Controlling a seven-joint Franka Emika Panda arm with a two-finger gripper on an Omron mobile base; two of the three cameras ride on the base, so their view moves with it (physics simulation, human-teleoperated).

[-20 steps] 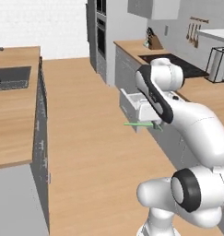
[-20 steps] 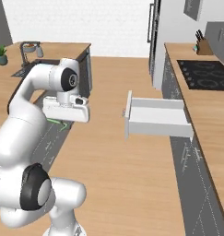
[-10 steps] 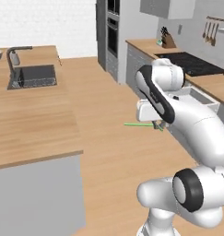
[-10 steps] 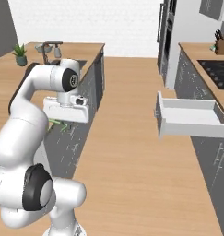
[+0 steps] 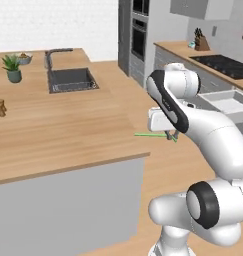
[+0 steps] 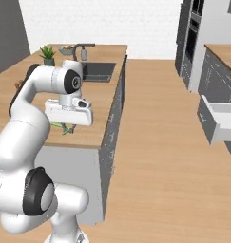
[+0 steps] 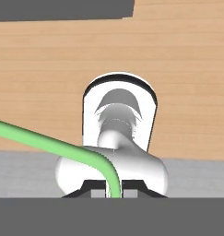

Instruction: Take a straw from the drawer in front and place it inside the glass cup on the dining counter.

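My gripper point(image 5: 170, 135) is shut on the thin light green straw point(image 5: 145, 134), which sticks out sideways just past the near corner of the wood-topped dining counter point(image 5: 68, 130). From the other side, the gripper point(image 6: 67, 128) hangs over the counter's front edge point(image 6: 88, 137) with the straw point(image 6: 55, 125) in it. In the hand view the straw point(image 7: 49, 144) curves down into the fingertips point(image 7: 114, 193). The drawer point(image 5: 228, 102) stands open to the right, white inside point(image 6: 224, 121). The glass cup is out of view.
The counter holds a dark inset sink point(image 5: 70, 80) with a faucet point(image 5: 55, 52), a potted plant point(image 5: 13, 67) and a small brown gingerbread-man figure point(image 5: 0, 106). A wood floor aisle point(image 6: 155, 142) runs between the counter and the wall cabinets with the cooktop point(image 5: 225, 65).
The base has driven and turned, so both base views have swung from the open drawer toward the dining counter. The straw stays in the shut gripper.
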